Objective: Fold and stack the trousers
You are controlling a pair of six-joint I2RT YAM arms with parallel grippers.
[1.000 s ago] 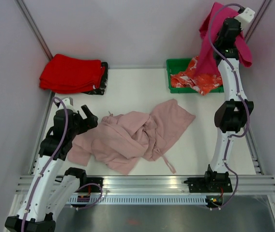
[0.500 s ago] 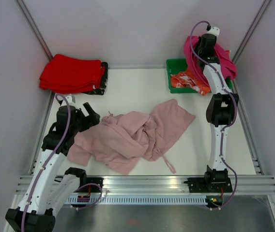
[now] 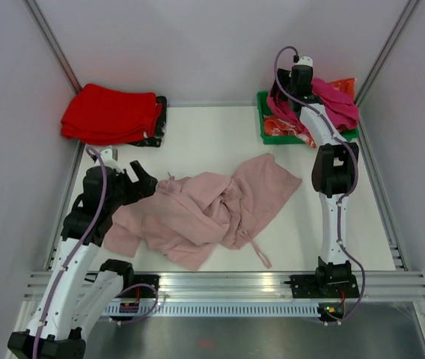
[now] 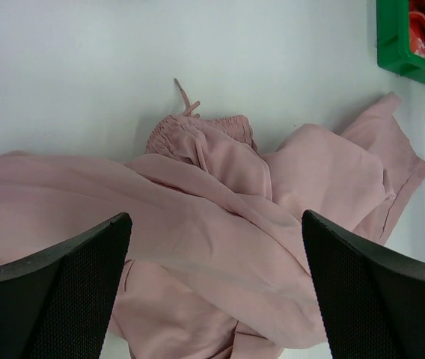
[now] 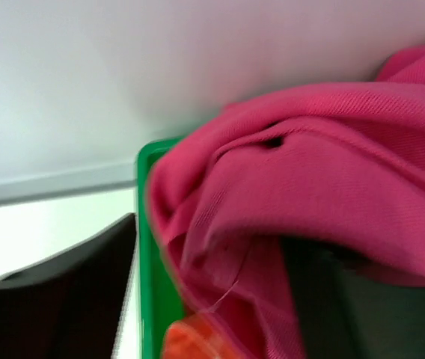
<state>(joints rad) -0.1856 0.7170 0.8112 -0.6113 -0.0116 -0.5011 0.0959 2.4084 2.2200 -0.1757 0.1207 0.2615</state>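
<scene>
In the middle of the table (image 3: 197, 138), the trousers (image 3: 205, 213) lie crumpled beneath the wide-open left gripper (image 4: 214, 223), while over the green bin (image 3: 260, 120) magenta cloth (image 3: 334, 103) hides how the right gripper (image 5: 209, 295) stands.

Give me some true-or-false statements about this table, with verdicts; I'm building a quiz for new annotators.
1. The trousers lie crumpled, not folded, on the table. True.
2. The left gripper is shut on the trousers. False: its jaws stand open above the fabric.
3. The green bin sits at the table's far right. True.
4. The red stack lies inside the green bin. False: it lies at the far left corner, outside the bin.
5. The right gripper hangs over the trousers. False: it is at the bin, against the magenta garment.
</scene>
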